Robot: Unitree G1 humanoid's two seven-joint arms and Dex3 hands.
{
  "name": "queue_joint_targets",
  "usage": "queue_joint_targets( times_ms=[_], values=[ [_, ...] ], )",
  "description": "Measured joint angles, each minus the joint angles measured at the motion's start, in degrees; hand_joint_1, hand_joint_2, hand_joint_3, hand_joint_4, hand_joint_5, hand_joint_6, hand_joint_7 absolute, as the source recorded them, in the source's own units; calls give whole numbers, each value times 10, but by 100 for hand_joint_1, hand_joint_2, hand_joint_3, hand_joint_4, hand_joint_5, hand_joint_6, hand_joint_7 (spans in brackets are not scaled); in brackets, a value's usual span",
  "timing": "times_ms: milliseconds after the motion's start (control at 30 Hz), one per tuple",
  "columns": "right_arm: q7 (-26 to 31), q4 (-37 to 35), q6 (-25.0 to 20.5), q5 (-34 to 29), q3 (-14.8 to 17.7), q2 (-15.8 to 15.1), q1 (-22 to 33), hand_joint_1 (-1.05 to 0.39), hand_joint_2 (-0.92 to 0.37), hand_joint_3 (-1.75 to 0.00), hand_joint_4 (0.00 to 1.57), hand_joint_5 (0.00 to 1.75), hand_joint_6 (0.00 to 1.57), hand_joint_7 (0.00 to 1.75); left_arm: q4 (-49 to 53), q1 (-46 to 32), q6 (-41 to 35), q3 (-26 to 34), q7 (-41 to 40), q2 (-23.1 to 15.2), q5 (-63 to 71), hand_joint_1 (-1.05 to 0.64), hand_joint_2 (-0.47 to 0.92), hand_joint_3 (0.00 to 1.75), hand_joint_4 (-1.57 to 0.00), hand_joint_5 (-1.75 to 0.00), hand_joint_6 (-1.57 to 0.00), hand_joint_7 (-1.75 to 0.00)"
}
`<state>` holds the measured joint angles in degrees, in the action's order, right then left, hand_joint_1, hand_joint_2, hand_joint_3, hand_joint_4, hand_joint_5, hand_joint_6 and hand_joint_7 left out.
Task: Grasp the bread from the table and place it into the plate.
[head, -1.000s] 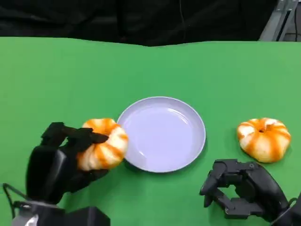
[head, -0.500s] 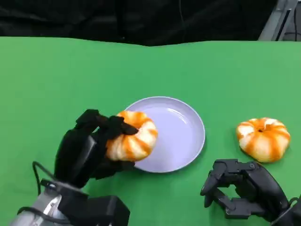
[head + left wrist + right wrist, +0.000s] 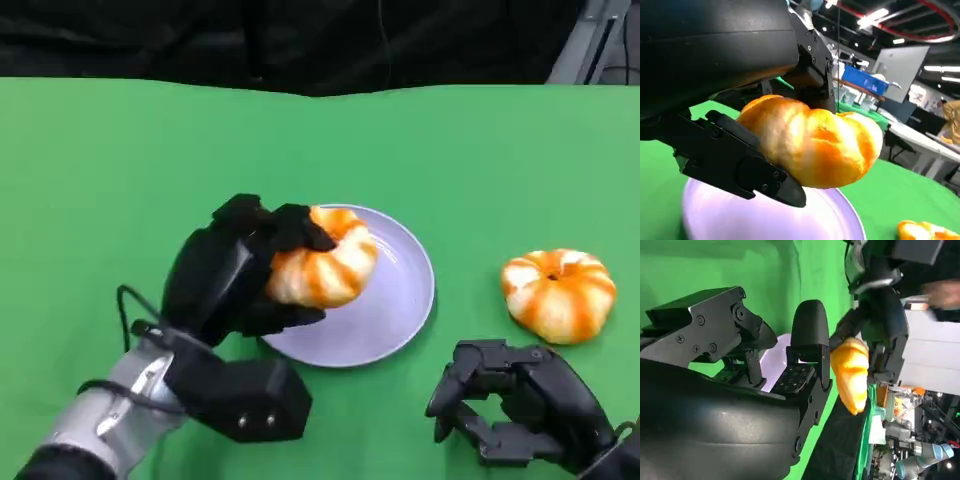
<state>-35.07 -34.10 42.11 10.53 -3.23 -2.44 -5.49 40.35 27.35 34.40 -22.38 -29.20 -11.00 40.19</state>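
My left hand (image 3: 238,268) grips an orange-and-white striped bread roll (image 3: 323,266) and holds it above the left part of the pale lilac plate (image 3: 400,300). The left wrist view has the same roll (image 3: 812,142) between black fingers (image 3: 735,160), with the plate (image 3: 805,220) just beneath. A second striped roll (image 3: 557,293) lies on the green table to the right of the plate. My right hand (image 3: 510,408) rests low near the table's front edge, below that second roll, fingers apart and holding nothing. The right wrist view catches the carried roll (image 3: 850,374) past my right hand's fingers (image 3: 807,352).
The green table (image 3: 120,170) stretches wide to the left and behind the plate. A dark backdrop runs along its far edge. The left forearm (image 3: 150,400) with its cable crosses the lower left of the head view.
My left hand has carried the roll up and to the right, from the table beside the plate's left rim to over the plate. The right hand and the second roll have stayed put.
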Motion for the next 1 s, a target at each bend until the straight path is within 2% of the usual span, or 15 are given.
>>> queue_joint_targets(
  times_ms=[167, 333, 600, 1000],
  values=[
    [1, 0, 0, -3, -1, 0, 0, 11, -67, -95, 86, 132, 90, 96, 29, 26, -4, -2, 20, 8, -10, -10, 84, 0, -49, -145, -66, -102],
    [3, 0, 1, -7, -1, 1, 0, 11, -67, -94, 86, 132, 90, 95, 58, 66, -7, -7, 38, 14, -12, -11, 84, 0, -55, -131, -75, -84],
    [6, 0, 3, -8, -2, 2, 0, 10, -66, -95, 88, 131, 91, 93, 115, 87, 0, -28, 39, 25, -12, -12, 85, 0, -52, -137, -77, -83],
    [15, 1, 3, -9, -8, 2, 0, 9, -65, -96, 89, 130, 93, 92, 176, 108, 4, -43, 40, 37, -14, -11, 85, 0, -52, -134, -78, -77]
  ],
)
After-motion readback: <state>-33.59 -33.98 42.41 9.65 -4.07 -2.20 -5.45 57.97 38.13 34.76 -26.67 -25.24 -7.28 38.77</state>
